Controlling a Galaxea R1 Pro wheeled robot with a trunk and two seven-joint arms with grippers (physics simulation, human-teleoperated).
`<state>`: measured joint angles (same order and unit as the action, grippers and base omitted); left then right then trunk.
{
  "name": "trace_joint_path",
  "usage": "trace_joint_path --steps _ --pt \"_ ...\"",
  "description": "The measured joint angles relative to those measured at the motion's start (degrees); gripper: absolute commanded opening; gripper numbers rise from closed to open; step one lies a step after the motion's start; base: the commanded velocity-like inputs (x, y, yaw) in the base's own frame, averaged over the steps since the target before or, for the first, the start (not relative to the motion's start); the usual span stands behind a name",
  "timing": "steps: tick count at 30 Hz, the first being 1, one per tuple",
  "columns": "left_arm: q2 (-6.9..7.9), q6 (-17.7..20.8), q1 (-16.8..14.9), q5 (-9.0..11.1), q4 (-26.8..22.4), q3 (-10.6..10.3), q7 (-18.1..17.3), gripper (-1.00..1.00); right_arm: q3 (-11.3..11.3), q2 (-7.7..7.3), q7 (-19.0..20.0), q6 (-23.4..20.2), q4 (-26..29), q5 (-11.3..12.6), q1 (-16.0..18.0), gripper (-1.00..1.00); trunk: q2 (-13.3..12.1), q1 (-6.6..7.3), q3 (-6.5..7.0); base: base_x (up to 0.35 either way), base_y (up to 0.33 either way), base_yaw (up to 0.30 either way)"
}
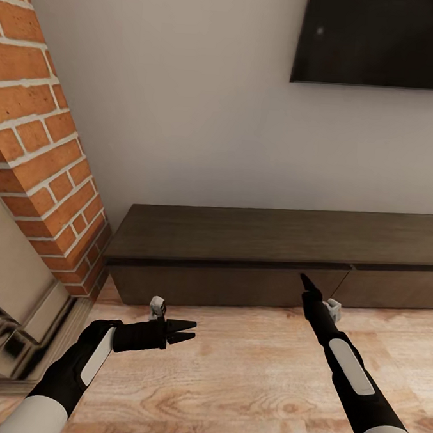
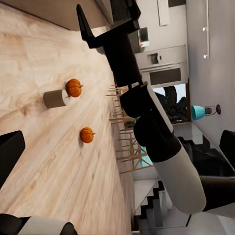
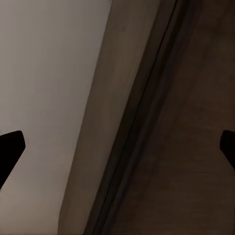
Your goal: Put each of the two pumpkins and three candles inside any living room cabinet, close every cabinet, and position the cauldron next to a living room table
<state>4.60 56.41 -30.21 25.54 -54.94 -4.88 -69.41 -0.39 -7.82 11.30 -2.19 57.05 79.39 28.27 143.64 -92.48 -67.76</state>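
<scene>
Wooden floor (image 2: 44, 147) holds both pumpkins (image 2: 74, 87) and a candle (image 2: 54, 98); your cabinet (image 1: 239, 269) is unopened, left gripper (image 1: 185, 332) and right gripper (image 1: 305, 281) spread, empty

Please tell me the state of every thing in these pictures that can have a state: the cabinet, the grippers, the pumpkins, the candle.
cabinet: closed, fronts flush
left gripper: open, empty
right gripper: open, empty, close to the cabinet front
pumpkins: lying on the wooden floor, apart from each other
candle: on the floor, beside one pumpkin
television: screen dark
</scene>
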Motion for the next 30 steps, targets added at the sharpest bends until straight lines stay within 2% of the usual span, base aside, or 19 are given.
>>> trace_joint_path --steps 4,9,12,30 --pt "-0.01 0.0 0.0 -0.01 0.0 -0.01 -0.01 1.0 -0.01 0.0 1.57 0.24 -0.14 0.08 0.01 1.0 0.0 0.0 0.0 0.0 0.0 0.0" --pt "0.05 0.0 0.0 0.09 0.13 0.11 -0.11 1.0 -0.02 0.0 7.49 -0.04 -3.08 0.15 0.01 1.0 0.0 0.0 0.0 0.0 0.0 0.0" --pt "0.09 0.0 0.0 0.16 0.35 0.32 -0.16 1.0 -0.02 0.0 9.45 -0.18 -4.36 0.17 0.0 1.0 0.0 0.0 0.0 0.0 0.0 0.0" --pt "0.02 0.0 0.0 0.07 -0.03 0.09 -0.19 1.0 -0.02 0.09 10.46 -0.27 -4.96 0.18 0.01 1.0 0.0 0.01 0.0 0.054 0.012 0.0"
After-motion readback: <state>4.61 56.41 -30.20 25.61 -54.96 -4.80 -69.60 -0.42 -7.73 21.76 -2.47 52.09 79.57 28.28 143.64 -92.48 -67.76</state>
